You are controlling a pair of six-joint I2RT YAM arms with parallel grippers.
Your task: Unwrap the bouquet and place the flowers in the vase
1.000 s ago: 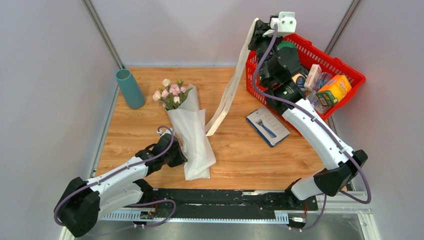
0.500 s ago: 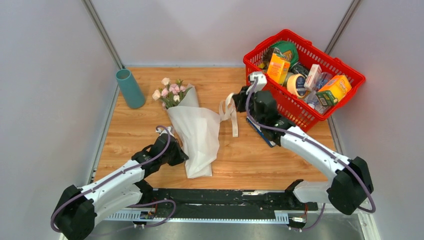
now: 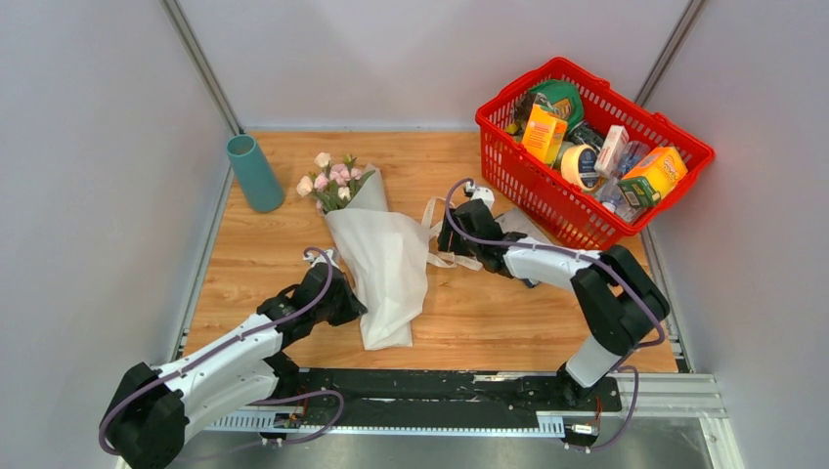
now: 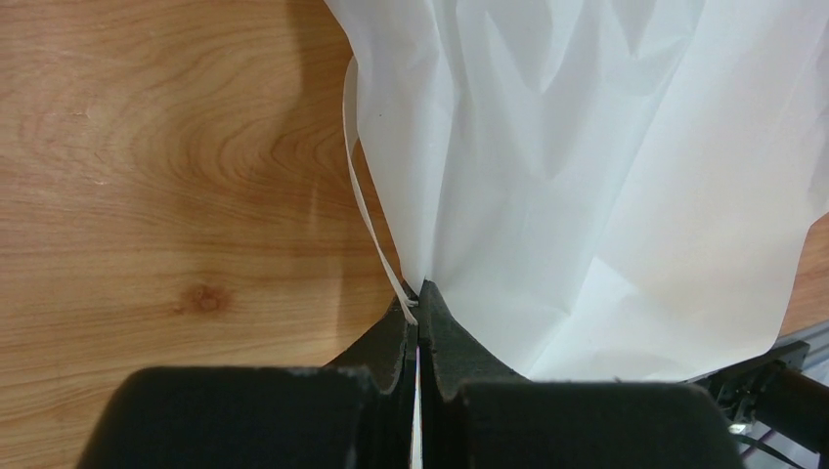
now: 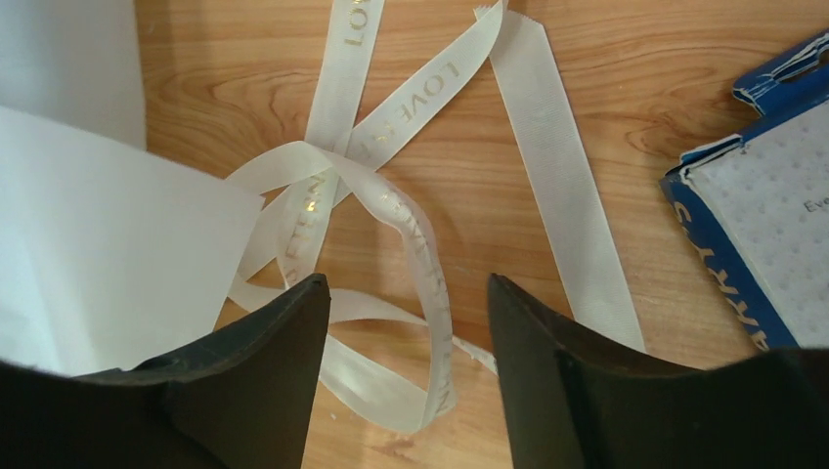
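My left claw [image 4: 418,301] is pinched tight on the left edge of the paper [image 4: 606,147], and my right claw [image 5: 406,293] hangs with its jaws apart and nothing in them, just above the loose ribbon [image 5: 415,230]. The bouquet [image 3: 376,256] lies on the desk [image 3: 489,313] left of the middle, its flowers [image 3: 334,181] pointing at the far-left corner, where the vase [image 3: 254,173] stands upright, near them but not touching. My main worry is the left pinch. If I pull from there, the paper may drag the whole bunch along instead of opening, or tear at that one spot. A thin strip also runs into the jaws beside the paper, and I cannot tell whether it is caught. The ribbon loops could snag on my right fingers, and I cannot see whether a strand passes under the paper. Later on, I judge the vase easy to tip with long stems. Only the top view gives me the flowers, the vase and the basket [image 3: 684,147] at the far-right corner, yet my arm hides the left grip there. The left wrist view shows that grip plainly. The right wrist view shows the gold lettering, the empty jaws and a blue card [image 5: 763,210] just right of the ribbon.
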